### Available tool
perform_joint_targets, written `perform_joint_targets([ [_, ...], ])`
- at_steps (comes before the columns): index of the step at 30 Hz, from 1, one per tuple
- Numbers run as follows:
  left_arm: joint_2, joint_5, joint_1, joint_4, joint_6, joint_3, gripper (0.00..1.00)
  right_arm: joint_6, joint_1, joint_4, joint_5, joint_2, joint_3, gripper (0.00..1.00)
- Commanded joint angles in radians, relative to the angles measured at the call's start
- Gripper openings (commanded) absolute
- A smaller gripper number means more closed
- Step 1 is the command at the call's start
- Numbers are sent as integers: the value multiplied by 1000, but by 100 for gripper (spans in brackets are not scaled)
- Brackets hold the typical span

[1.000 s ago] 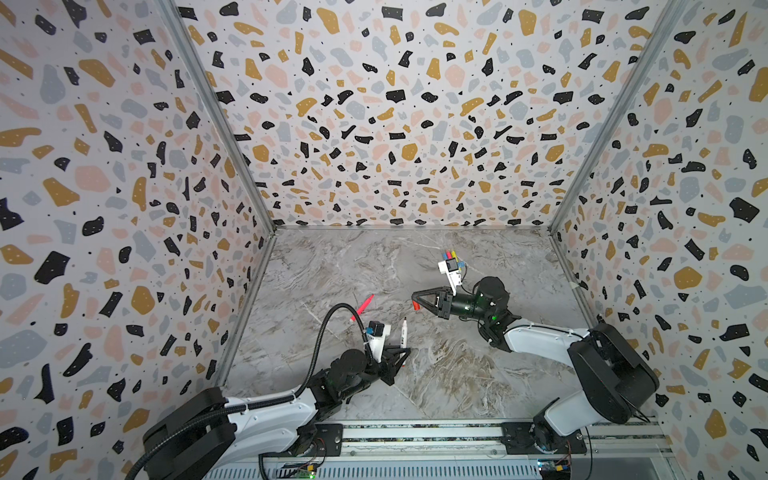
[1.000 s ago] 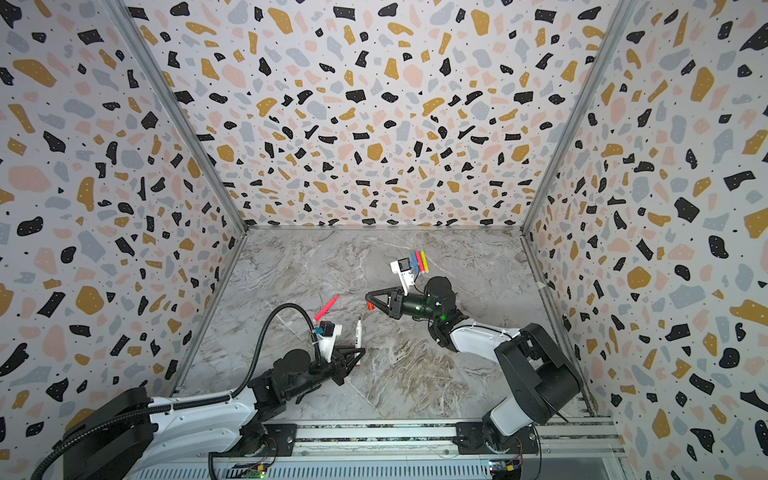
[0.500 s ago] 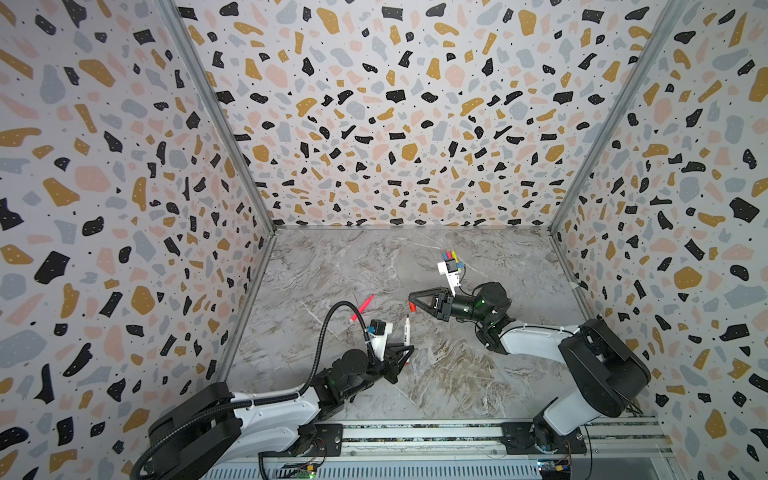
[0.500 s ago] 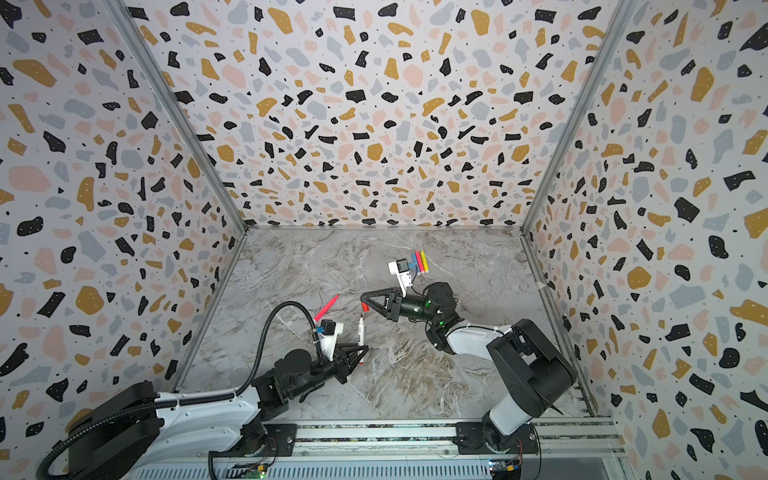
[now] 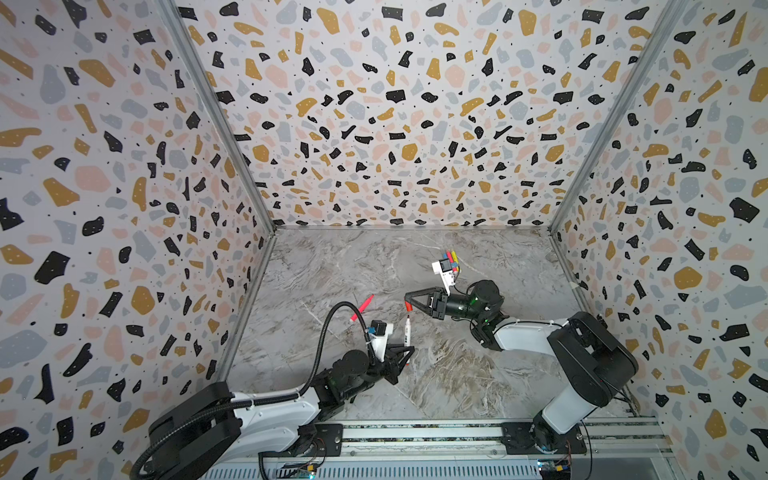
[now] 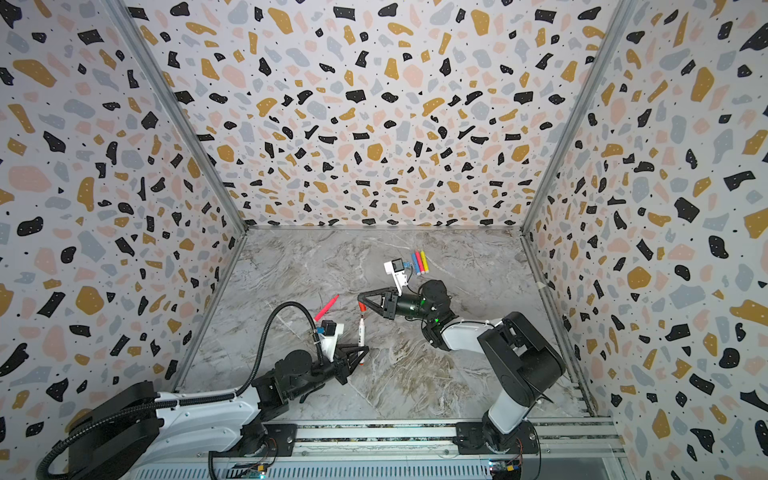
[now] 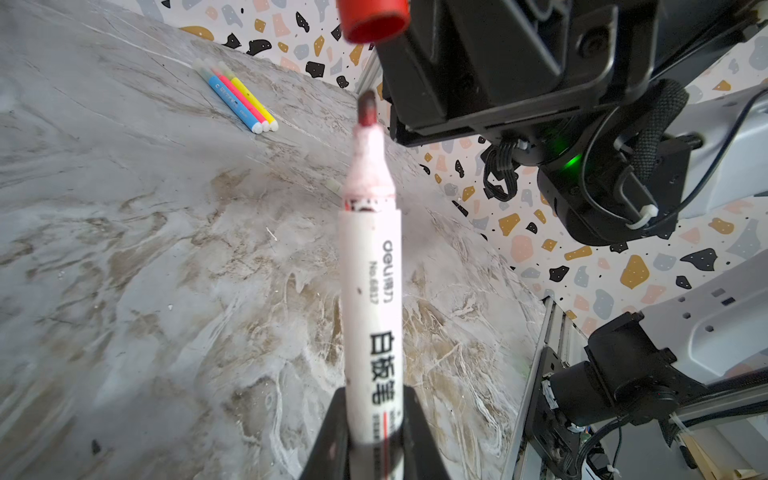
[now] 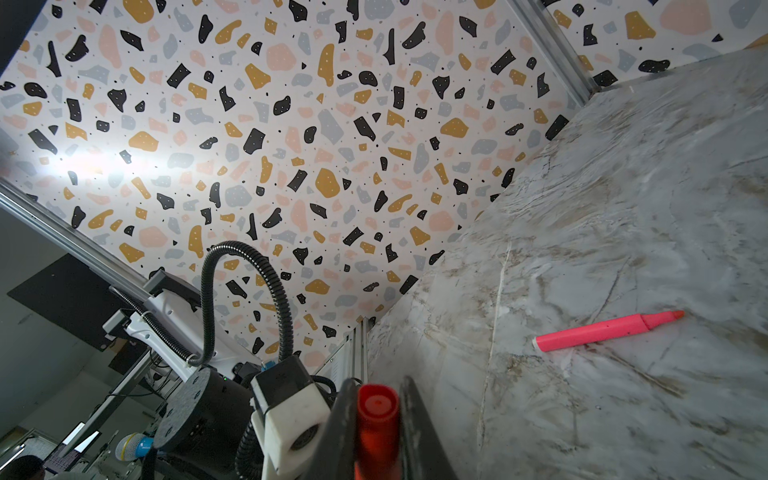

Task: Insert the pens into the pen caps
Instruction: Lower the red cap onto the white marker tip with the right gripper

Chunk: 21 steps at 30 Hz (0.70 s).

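pink highlighter (image 5: 361,308) (image 6: 326,308) lies flat on the marble tabletop (image 5: 332,270), left of centre in both top views, alone, tapered end pointing toward the back wall. also seen in the right wrist view (image 8: 602,330).

left gripper (image 5: 406,353) (image 6: 362,353) (image 7: 374,432) just right of it and nearer the front rail. fingers (image 7: 332,440) are squeezed tight on the rear end of the white-barrelled marker (image 5: 407,334) (image 6: 361,332) (image 7: 370,270). dark print on the barrel, uncapped, neck stained pink, dark tip. marker sticks straight out past the fingertips, off the tabletop, aimed toward the back.

red cap (image 5: 408,306) (image 6: 362,306) (image 7: 372,18) (image 8: 376,424) sits directly beyond the marker's tip, mouth turned toward it. tip is just short of the mouth, a small gap shows in the left wrist view, not inserted. cap is pinched crosswise between the fingers (image 8: 419,428) of the right gripper (image 5: 408,302) (image 6: 360,301) (image 8: 379,401), jaws nearly together with only the cap between them. this gripper reaches in from the right, level above the tabletop.

further right and back: blue pen (image 6: 414,262) (image 7: 232,99), pink pen (image 6: 419,262) (image 7: 243,97) and yellow pen (image 6: 424,261) (image 7: 253,97) lie side by side, touching, on the tabletop. in a top view the right wrist camera mount partly covers them. too small to tell if they are capped.
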<state>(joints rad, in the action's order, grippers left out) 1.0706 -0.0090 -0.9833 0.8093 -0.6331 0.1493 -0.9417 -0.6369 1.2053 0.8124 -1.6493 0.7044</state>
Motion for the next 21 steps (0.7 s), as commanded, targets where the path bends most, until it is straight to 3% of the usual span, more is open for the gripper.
perform_joint_targets([
  [1,-19,-16,-6,42,9,33,0,-3,-9,26,14,0,42,7],
  [21,-53,-41,-6,13,15,29,0,3,-27,27,18,8,34,6],
])
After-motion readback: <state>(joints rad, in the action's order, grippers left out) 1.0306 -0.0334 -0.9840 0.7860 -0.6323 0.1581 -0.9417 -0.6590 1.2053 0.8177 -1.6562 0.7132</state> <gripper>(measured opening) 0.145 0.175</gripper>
